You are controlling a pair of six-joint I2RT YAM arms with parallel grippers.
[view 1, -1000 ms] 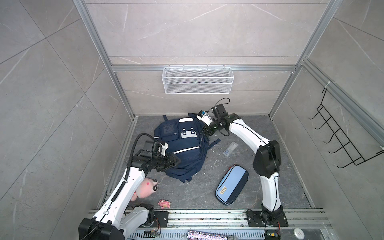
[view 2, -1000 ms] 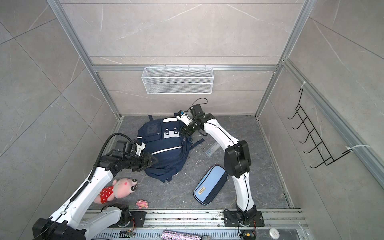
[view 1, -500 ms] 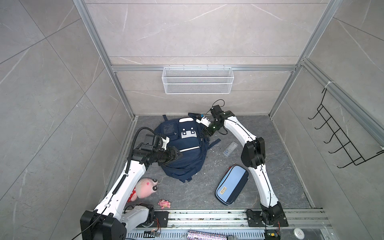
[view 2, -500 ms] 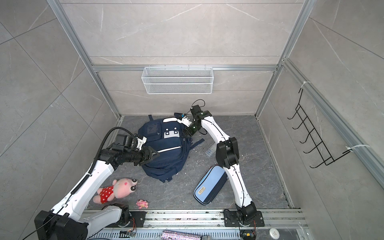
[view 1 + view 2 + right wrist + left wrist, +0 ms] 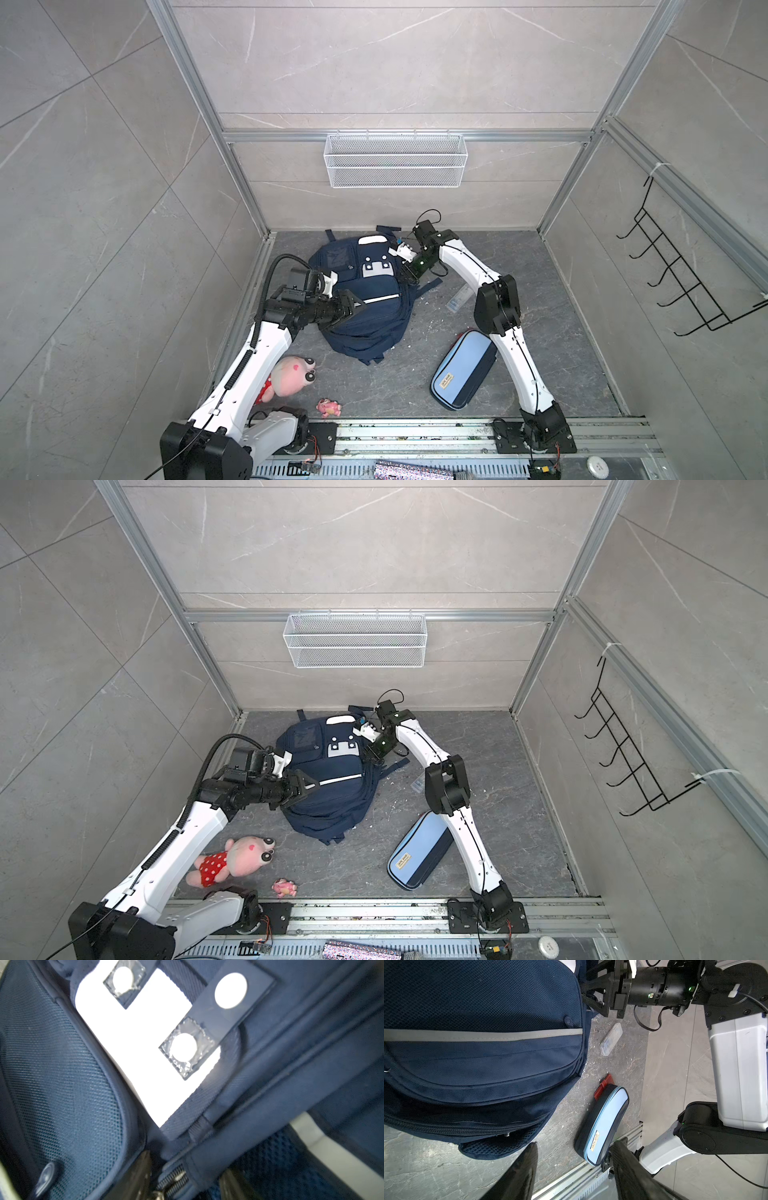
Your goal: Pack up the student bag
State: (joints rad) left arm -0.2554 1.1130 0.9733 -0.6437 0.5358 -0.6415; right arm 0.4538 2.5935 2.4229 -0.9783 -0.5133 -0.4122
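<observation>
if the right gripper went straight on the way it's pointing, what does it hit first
The student bag: the right gripper points into its side, with the zip lying between the parted jaws. It looks very close, perhaps touching; the blurred wrist view leaves the depth unclear.

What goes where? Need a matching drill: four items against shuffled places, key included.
Items:
1. student bag
2. pencil case
3. plush toy
4. wire basket

Places, as seen in a top view:
A. hung on the back wall
B. floor, front left
C. floor, middle, toward the back
D. floor, front right

Pairs: 1-C, 2-D, 3-B, 4-A
</observation>
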